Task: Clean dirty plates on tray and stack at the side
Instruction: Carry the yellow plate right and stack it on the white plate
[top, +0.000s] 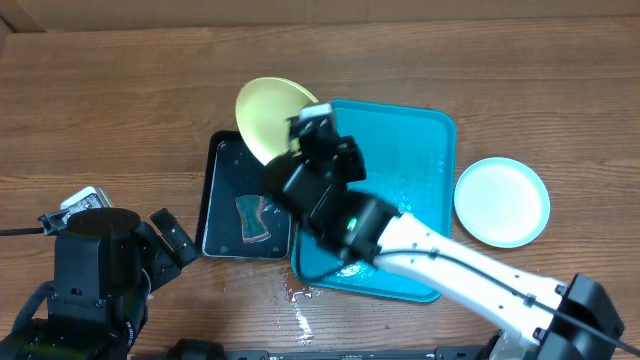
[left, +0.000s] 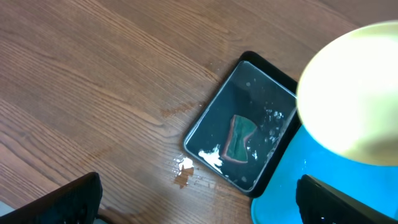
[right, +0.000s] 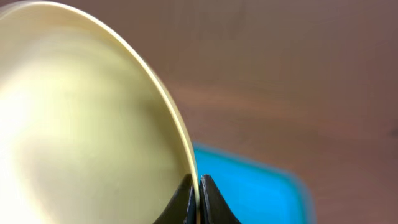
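- the right fingers (right: 184, 205) are pressed together on the rim of a yellow-green plate (top: 268, 118), one finger on each face, pinching its edge.
- the yellow-green plate is off the desk (top: 120, 100) and steeply tilted. from overhead it hangs above the far end of the black tray (top: 222, 200) and the far left corner of the turquoise tray (top: 425, 150).
- in the right wrist view its pale hollow face fills the left side. a corner of the turquoise tray shows blurred behind it.
- the turquoise tray lies flat in the middle of the desk. the right arm reaches across it from the near right and hides much of its floor.
- a light blue plate (top: 502, 201) lies flat and face up on the desk just right of the turquoise tray, apart from its rim. its centre is white.
- the black tray sits right against the left side of the turquoise tray. a green sponge (top: 254, 218) lies in it, and the left wrist view shows white foam beside the sponge.
- a wet patch (top: 300, 298) marks the desk by the near corners of the two trays.
- the left fingers (left: 68, 199) are spread wide with nothing between them. they hang over the near left of the desk, left of the black tray.
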